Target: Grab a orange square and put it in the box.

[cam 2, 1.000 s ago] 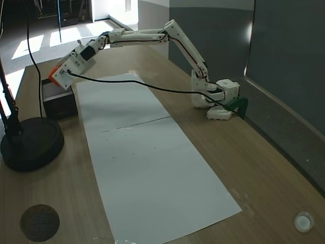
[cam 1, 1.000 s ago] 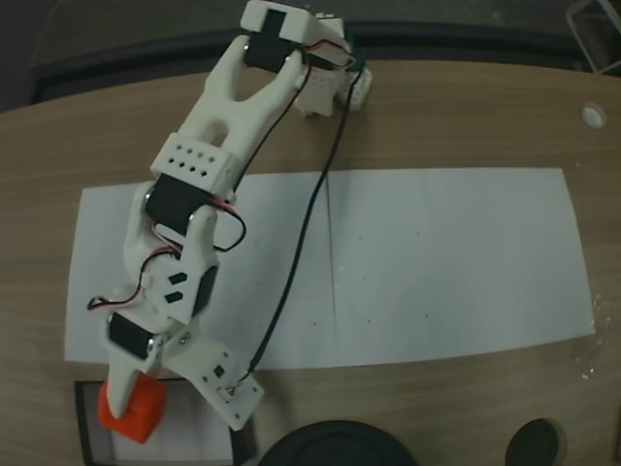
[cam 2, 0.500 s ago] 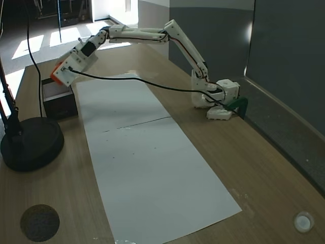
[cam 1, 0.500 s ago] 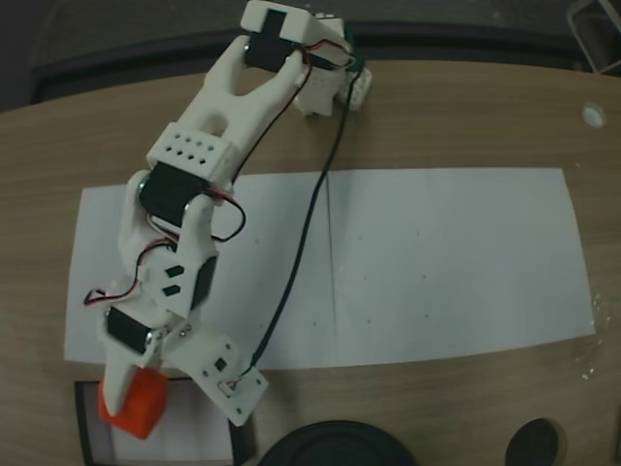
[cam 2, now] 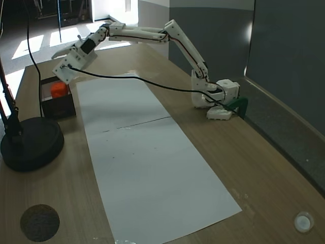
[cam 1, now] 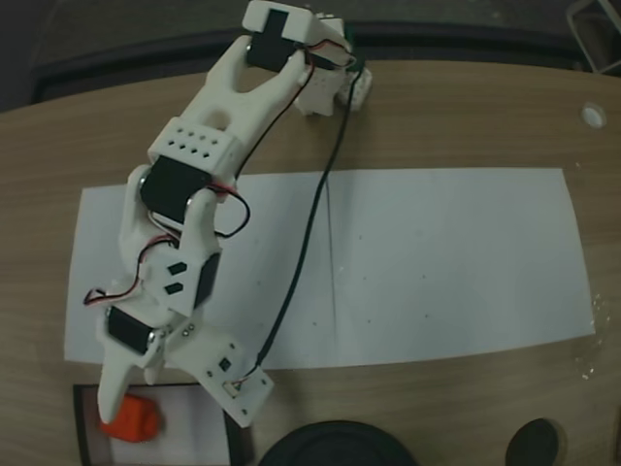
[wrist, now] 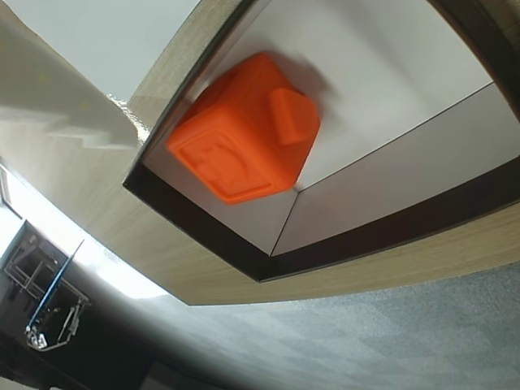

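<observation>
The small bright orange-red cube (cam 1: 133, 418) now lies inside the shallow black-walled, white-floored box (cam 1: 82, 427), while the white two-finger gripper (cam 1: 109, 393) hovers above it with jaws spread and empty, so placement looks done and only retreat remains.

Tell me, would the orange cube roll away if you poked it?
Probably not. The orange cube has flat faces, so it would more likely slide or tip than roll. It looks like solid molded plastic, so likely stiff and light. It also sits inside the box, whose black walls should stop it.
</observation>
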